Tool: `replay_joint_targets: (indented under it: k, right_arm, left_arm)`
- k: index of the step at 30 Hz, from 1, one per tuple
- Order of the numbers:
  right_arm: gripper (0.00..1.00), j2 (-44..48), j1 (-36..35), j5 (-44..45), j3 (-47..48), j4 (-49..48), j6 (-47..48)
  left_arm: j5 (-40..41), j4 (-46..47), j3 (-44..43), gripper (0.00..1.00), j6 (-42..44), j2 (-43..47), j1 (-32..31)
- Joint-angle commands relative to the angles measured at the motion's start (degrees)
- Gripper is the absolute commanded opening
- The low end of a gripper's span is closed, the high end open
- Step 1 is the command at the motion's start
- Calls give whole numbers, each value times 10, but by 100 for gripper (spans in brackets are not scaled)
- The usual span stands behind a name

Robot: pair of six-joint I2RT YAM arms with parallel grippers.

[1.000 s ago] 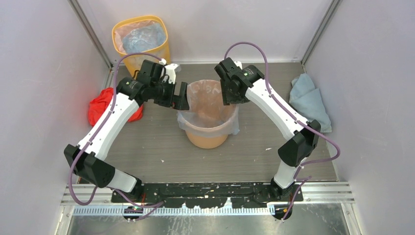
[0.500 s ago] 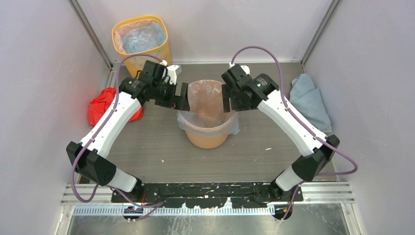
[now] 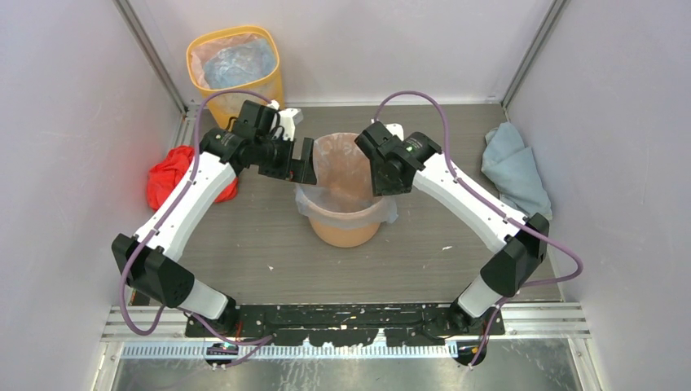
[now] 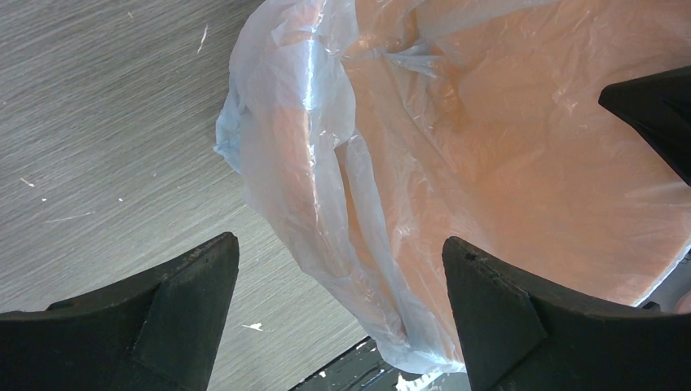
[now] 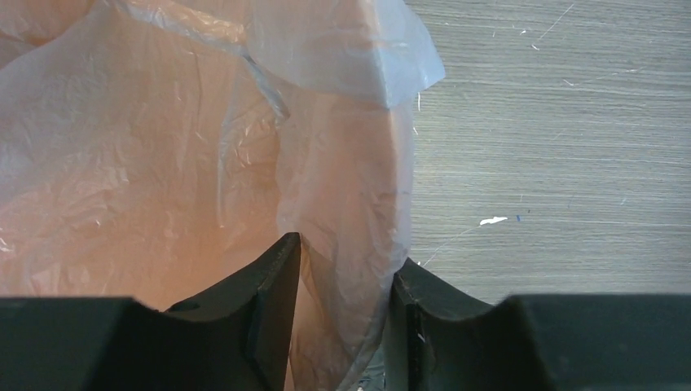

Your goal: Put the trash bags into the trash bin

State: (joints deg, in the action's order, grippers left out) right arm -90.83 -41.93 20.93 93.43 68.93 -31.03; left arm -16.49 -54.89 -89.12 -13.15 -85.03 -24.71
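The fingers (image 5: 269,285) of the right gripper (image 5: 342,254) are closing on the draped edge of the trash bag (image 5: 342,163) at the right rim of the trash bin (image 3: 346,232), while the left gripper (image 4: 338,244) spreads wide astride its left rim, mid-table (image 3: 269,252), well apart from the yellow bin (image 3: 194,77) at far left.

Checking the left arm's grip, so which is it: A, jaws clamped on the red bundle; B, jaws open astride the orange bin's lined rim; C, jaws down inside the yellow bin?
B: the left wrist view shows the left gripper with jaws wide apart, and between them the rim of the trash bin, draped with the clear bag.
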Motion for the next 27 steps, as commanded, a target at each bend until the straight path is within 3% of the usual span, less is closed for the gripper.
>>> replay_joint_targets:
  k: [1, 13, 27]
  right_arm:
    - [42, -6, -1, 17, 21, -16, -5]
    - [24, -11, -1, 23, 33, -15, 3]
    - [18, -32, 32, 35, 60, -19, 24]
  left_arm:
    - [-1, 20, -7, 95, 5, 12, 4]
    - [1, 12, -13, 95, 7, 15, 4]
    - [27, -3, -29, 95, 9, 26, 8]
